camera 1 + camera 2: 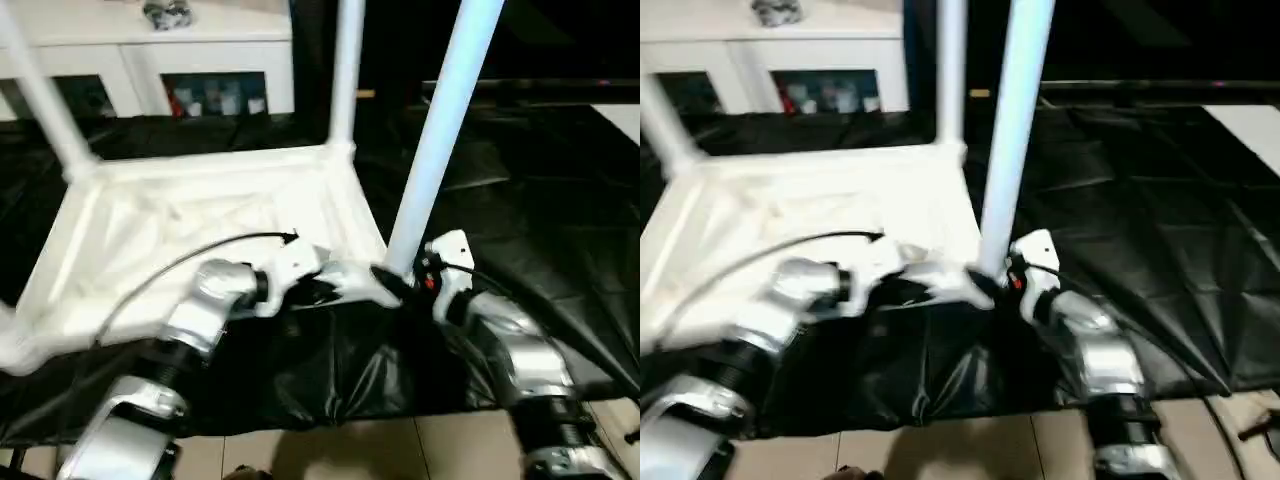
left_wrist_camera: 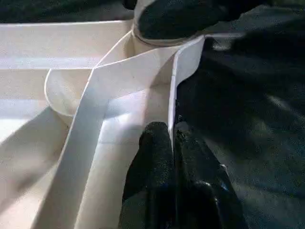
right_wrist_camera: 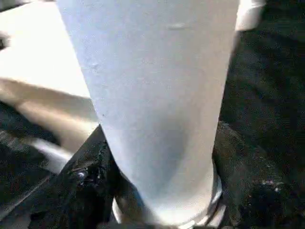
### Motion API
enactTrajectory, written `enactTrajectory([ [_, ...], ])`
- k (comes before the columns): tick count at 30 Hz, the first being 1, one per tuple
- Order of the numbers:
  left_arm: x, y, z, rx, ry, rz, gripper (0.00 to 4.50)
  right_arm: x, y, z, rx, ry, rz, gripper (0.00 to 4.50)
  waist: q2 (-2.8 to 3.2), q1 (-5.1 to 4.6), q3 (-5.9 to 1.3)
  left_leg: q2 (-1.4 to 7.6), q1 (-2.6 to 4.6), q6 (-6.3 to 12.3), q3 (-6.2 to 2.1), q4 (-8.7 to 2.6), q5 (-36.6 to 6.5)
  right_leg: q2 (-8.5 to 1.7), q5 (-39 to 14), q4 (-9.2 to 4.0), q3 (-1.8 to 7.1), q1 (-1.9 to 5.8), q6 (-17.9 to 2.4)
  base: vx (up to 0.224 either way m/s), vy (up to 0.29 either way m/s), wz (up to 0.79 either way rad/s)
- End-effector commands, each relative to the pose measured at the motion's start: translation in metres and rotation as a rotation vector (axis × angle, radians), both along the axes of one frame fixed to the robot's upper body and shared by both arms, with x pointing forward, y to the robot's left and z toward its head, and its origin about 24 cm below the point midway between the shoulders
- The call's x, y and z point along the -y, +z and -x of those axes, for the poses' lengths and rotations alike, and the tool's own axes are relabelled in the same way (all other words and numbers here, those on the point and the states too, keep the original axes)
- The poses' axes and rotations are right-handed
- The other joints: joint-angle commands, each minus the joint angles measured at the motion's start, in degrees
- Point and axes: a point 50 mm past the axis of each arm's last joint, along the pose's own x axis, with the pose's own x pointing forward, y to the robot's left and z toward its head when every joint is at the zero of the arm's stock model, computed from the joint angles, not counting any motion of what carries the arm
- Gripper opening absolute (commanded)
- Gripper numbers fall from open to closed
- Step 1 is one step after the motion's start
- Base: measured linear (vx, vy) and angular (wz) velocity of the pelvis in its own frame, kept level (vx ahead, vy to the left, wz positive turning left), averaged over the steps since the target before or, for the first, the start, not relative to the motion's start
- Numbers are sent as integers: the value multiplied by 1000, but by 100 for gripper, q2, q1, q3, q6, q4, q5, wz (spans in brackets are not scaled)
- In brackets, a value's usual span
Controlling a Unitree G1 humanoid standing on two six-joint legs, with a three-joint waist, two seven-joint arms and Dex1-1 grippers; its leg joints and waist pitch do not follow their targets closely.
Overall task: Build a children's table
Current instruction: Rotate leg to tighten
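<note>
The white tabletop (image 1: 200,210) lies upside down on the black-covered work table, ribbed underside up. Two legs stand in its far sockets, one on the left (image 1: 45,100) and one on the right (image 1: 347,70). A third leg (image 1: 440,130) rises from the near right corner. My right gripper (image 1: 415,270) is shut around the base of that leg (image 3: 157,95), with a black finger (image 3: 90,176) on each side. My left gripper (image 2: 172,143) is shut on the tabletop's thin rim (image 2: 183,62), just beside that corner socket (image 2: 152,43).
A white cabinet (image 1: 150,60) with glass doors stands behind the work table. The black cover (image 1: 520,200) spreads wide to the right of the tabletop. Tiled floor (image 1: 400,450) shows below the table's front edge. A black cable (image 1: 180,255) loops over my left forearm.
</note>
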Motion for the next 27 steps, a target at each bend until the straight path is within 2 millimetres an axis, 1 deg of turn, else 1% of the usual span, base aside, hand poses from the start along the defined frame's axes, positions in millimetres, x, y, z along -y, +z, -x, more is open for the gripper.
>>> enactTrajectory([
  [1,40,3,2,42,44,76,0,-59,-12,5,-59,100,-11,254,-16,-20,-278,197,216,-250,-152,-502,-2112,-191,-1757,-486,84,51,-941,0,0,0],
  [2,47,3,3,45,44,80,0,-67,-11,2,-62,61,-13,254,-22,-52,-278,184,203,-267,-151,-507,-2134,-186,-1783,-489,81,51,-934,0,0,0],
  [3,49,4,3,53,35,80,0,-72,-8,0,-51,53,-21,254,-24,-62,-284,179,186,-264,-161,-511,-2129,-190,-1803,-491,77,73,-900,0,0,0],
  [4,50,4,2,55,32,80,0,-74,-7,-1,-48,51,-23,254,-18,-58,-287,178,189,-250,-161,-509,-2135,-191,-1807,-500,77,71,-879,0,0,0],
  [5,50,5,2,64,20,80,0,-76,-4,-3,-33,52,-34,287,-18,-61,-288,178,195,-239,-155,-503,-2141,-187,-1788,-504,83,58,-868,0,0,0],
  [6,50,5,2,64,20,80,0,-76,-4,-3,-33,52,-34,287,-17,-55,-293,179,203,-213,-152,-497,-2153,-184,-1755,-508,84,57,-855,0,0,0],
  [7,50,6,1,70,18,79,0,-77,-2,-3,-23,52,-39,287,-15,-55,-297,181,193,-189,-151,-495,-2129,-183,-1682,-505,87,63,-863,0,0,0],
  [8,46,8,1,73,9,83,0,-72,0,-4,-18,61,-65,309,-12,-53,-298,180,188,-184,-147,-494,-2095,-179,-1632,-500,87,65,-867,0,0,0],
  [9,37,9,1,81,-16,77,0,-62,1,-2,-7,94,-61,326,-14,-41,-306,175,181,-133,-145,-489,-2013,-174,-1462,-491,84,86,-893,0,0,0],
  [10,32,10,1,86,-32,70,0,-56,2,-1,1,115,-55,328,-12,-42,-316,178,171,-109,-145,-485,-1970,-175,-1362,-475,83,103,-908,0,0,0],
  [11,24,9,2,82,-53,57,0,-47,2,0,6,148,-36,332,-74,-45,-323,181,156,-33,-129,-473,-1832,-167,-1152,-463,81,120,-934,0,0,0],
  [12,22,9,2,81,-60,52,0,-44,2,0,6,160,-30,332,-48,-16,-331,187,164,-4,-143,-465,-1749,-182,-1052,-440,79,132,-965,0,0,0],
  [13,17,9,2,78,-71,43,0,-40,1,1,7,182,-19,332,-31,-19,-340,185,151,73,-133,-449,-1564,-177,-765,-415,74,143,-1042,0,0,0],
  [14,10,8,3,73,-83,35,0,-34,2,3,15,223,3,332,-32,-25,-341,185,148,105,-128,-446,-1491,-169,-642,-405,70,149,-1087,0,0,0],
  [15,0,9,3,62,-101,28,0,-25,4,5,18,290,19,332,-49,-19,-346,176,146,182,-122,-422,-1388,-171,-477,-389,63,169,-1161,0,0,0],
  [17,-8,10,3,51,-116,25,0,-18,7,7,20,351,27,332,-39,-9,-349,180,143,321,-106,-396,-1231,-173,-249,-360,64,183,-1302,0,0,0],
  [18,-17,11,4,33,-134,21,0,-13,10,9,16,423,26,332,-48,3,-348,192,156,354,-96,-388,-1191,-170,-213,-349,59,180,-1371,0,0,0],
  [19,-22,11,4,23,-144,16,0,-11,12,11,12,474,26,332,-42,27,-350,201,168,378,-85,-381,-1134,-155,-158,-336,50,186,-1430,0,0,0],
  [20,-22,12,4,23,-144,16,0,-11,12,11,12,477,26,332,-41,39,-344,205,166,386,-84,-382,-1117,-153,-142,-331,46,189,-1455,0,0,0],
  [21,-28,12,4,7,-156,9,0,-9,14,14,0,552,31,332,-65,61,-342,209,168,400,-79,-379,-1122,-152,-187,-318,40,185,-1472,0,0,0],
  [22,-33,13,4,-6,-169,5,0,-8,15,17,-13,616,38,332,-62,51,-339,218,173,410,-72,-386,-1155,-155,-233,-326,44,182,-1488,0,0,0],
  [23,-35,13,4,-13,-176,3,0,-8,15,19,-21,652,42,332,-89,63,-332,219,178,402,-66,-384,-1209,-149,-332,-333,40,176,-1492,0,0,0],
  [24,-38,14,4,-23,-187,-1,0,-8,15,21,-36,704,51,316,-77,75,-324,225,176,385,-73,-390,-1242,-159,-391,-327,42,174,-1496,0,0,0],
  [25,-40,15,4,-27,-191,-3,0,-8,15,22,-43,725,54,316,-64,80,-323,231,188,351,-70,-396,-1320,-167,-510,-335,46,157,-1505,0,0,0],
  [26,-40,15,4,-28,-193,-4,0,-8,15,22,-44,729,54,306,-62,81,-318,236,192,323,-72,-401,-1351,-168,-554,-337,47,150,-1506,0,0,0],
  [27,-43,15,5,-42,-209,-12,0,-10,14,23,-56,766,58,306,-70,79,-312,236,196,282,-73,-408,-1417,-172,-637,-345,52,143,-1507,0,0,0],
])
